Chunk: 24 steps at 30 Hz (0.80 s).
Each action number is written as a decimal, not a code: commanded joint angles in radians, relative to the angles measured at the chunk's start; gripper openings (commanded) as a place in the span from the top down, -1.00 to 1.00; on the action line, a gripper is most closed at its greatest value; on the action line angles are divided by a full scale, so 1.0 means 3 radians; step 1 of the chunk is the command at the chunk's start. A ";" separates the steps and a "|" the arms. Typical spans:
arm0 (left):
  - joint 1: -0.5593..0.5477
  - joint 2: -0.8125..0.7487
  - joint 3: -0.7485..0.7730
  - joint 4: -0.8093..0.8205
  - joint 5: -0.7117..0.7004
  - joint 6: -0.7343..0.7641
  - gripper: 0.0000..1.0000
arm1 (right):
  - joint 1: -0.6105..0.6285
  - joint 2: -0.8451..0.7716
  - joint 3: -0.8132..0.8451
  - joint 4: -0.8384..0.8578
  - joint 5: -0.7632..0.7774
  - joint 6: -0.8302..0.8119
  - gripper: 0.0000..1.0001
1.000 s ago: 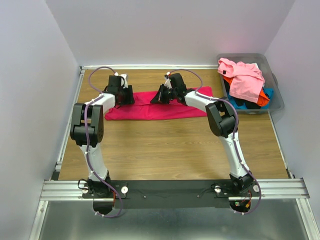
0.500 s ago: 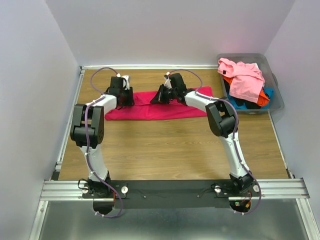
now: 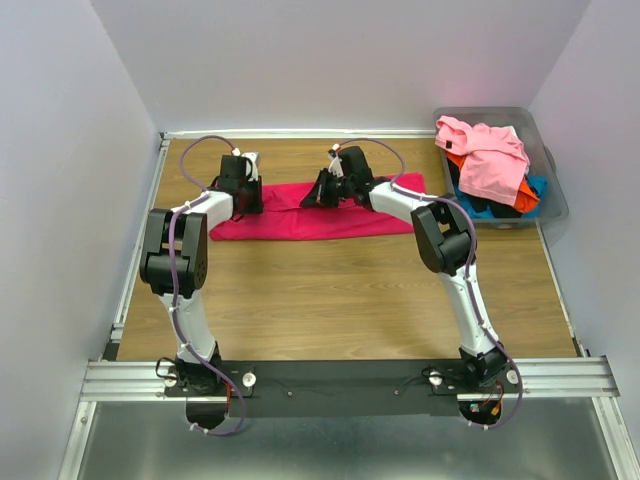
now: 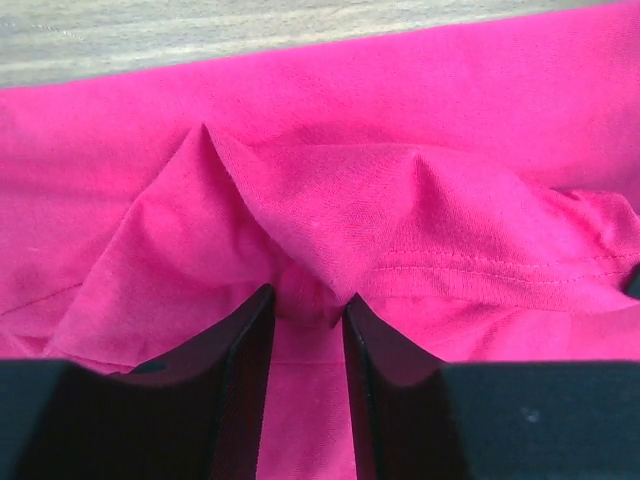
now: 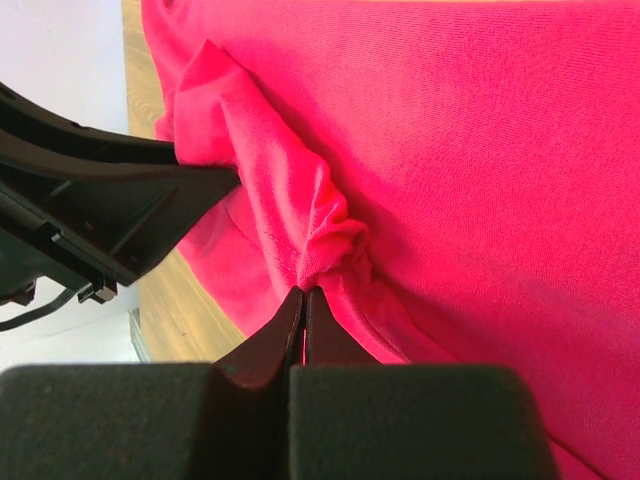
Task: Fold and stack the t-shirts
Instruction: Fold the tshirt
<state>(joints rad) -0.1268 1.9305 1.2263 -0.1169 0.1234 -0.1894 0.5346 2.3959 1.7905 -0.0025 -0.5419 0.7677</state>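
A crimson-magenta t-shirt (image 3: 300, 222) lies spread in a long band across the far half of the wooden table. My left gripper (image 3: 246, 203) is at its left end. In the left wrist view a raised fold of the cloth (image 4: 330, 230) runs down between the fingertips of that gripper (image 4: 307, 297), whose jaws stand apart with a narrow gap. My right gripper (image 3: 318, 196) is near the shirt's middle, shut on a bunched pinch of the crimson cloth (image 5: 325, 235) at its tips (image 5: 303, 291). The other t-shirts, a light pink one (image 3: 490, 150) on top, are piled in the bin.
A grey plastic bin (image 3: 553, 190) stands at the far right corner, holding orange, blue and black cloth under the pink. Bare wood (image 3: 330, 300) stretches between the shirt and the arm bases. White walls close in on three sides.
The left gripper's jaws have narrowed around the fold and the gripper has hardly moved. The right arm has not moved.
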 commanded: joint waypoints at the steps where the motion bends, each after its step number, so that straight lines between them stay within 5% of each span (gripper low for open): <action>1: -0.0042 -0.0074 0.0003 0.0129 -0.0150 0.0089 0.31 | 0.0002 0.0037 0.0050 -0.0058 -0.0101 -0.0028 0.93; 4: -0.0053 -0.0089 -0.0012 0.0134 -0.0176 0.0120 0.31 | 0.0007 0.0037 0.0045 -0.0058 -0.0106 -0.0028 0.93; 13: -0.0083 -0.0248 -0.0008 -0.0049 -0.0156 0.0049 1.00 | 0.0002 -0.0015 0.0076 -0.0058 -0.0126 -0.0033 0.94; 24: 0.0013 -0.0289 0.0346 -0.0776 0.0013 -0.0212 1.00 | 0.0007 -0.0096 -0.0006 -0.0063 -0.0147 -0.0048 0.94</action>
<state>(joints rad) -0.1440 1.8816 1.2949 -0.2436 0.0990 -0.2062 0.5346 2.3959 1.7905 -0.0025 -0.5571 0.7666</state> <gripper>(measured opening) 0.010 0.034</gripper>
